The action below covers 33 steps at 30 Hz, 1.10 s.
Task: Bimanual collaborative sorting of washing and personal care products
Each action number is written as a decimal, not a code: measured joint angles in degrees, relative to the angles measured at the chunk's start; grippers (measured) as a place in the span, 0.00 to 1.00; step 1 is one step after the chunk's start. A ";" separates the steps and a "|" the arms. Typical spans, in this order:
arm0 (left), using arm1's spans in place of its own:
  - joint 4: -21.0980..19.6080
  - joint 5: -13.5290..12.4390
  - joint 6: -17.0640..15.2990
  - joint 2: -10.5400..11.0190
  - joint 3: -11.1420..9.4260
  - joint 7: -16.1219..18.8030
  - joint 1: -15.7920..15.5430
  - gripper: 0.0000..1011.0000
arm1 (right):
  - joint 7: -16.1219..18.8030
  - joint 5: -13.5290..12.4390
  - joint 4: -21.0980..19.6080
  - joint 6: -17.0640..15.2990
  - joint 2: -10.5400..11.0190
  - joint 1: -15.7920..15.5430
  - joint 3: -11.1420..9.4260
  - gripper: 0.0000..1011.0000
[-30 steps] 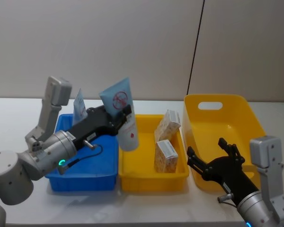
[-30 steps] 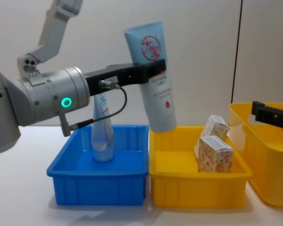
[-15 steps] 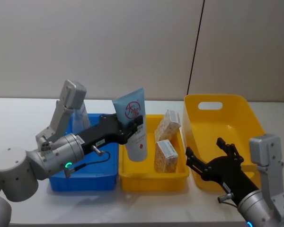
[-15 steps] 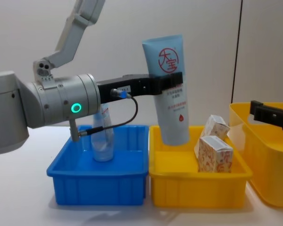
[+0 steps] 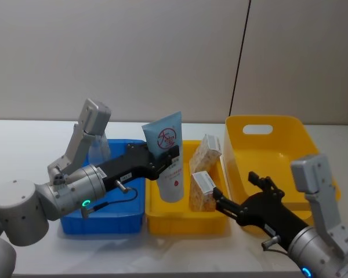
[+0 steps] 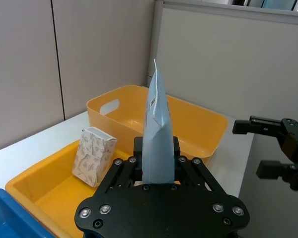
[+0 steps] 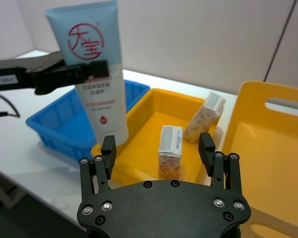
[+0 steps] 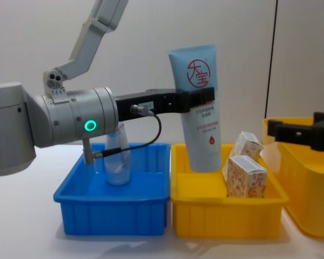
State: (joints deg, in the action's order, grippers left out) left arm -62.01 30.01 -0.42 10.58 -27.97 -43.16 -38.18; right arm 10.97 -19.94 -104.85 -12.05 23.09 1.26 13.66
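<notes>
The fingers (image 7: pixel 108 148) of the right gripper (image 5: pixel 234 188) are spread wide and hold nothing, just in front of the small yellow bin (image 5: pixel 185 223). Inside it stand the near carton (image 5: pixel 202 191) and the far carton (image 5: pixel 206 152). Beside them the left gripper (image 8: pixel 197 100) clamps the pale-blue tube (image 8: pixel 201 135) upright, its lower end hanging above that bin. The smaller tube (image 8: pixel 117 159) stands in the blue bin (image 8: pixel 113 216). The sorting is still under way, with the held tube left to release.

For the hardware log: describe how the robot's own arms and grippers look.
The left arm and right arm are silver-grey, with round joints and boxy pale links. The left one carries a glowing green ring light and a looping black cable. The left gripper and right gripper are matte black, with flat screw-studded bases and slim fingers.
</notes>
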 joint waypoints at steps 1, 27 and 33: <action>0.05 0.00 -0.03 0.00 -0.06 -0.06 -0.05 0.25 | 0.23 0.02 -0.01 -0.50 0.11 0.18 0.18 0.99; 0.38 -0.01 -0.26 0.00 -0.37 -0.51 -0.28 0.25 | 0.75 7.92 8.36 -2.97 -3.44 9.47 8.48 0.99; 0.40 -0.01 -0.27 0.00 -0.40 -0.55 -0.31 0.25 | 0.45 9.14 10.89 -2.32 -5.16 11.28 9.70 0.99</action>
State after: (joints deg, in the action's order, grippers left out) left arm -61.62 30.00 -0.69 10.58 -28.37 -43.71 -38.49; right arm 11.41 -10.80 -93.96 -14.37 17.93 12.53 23.37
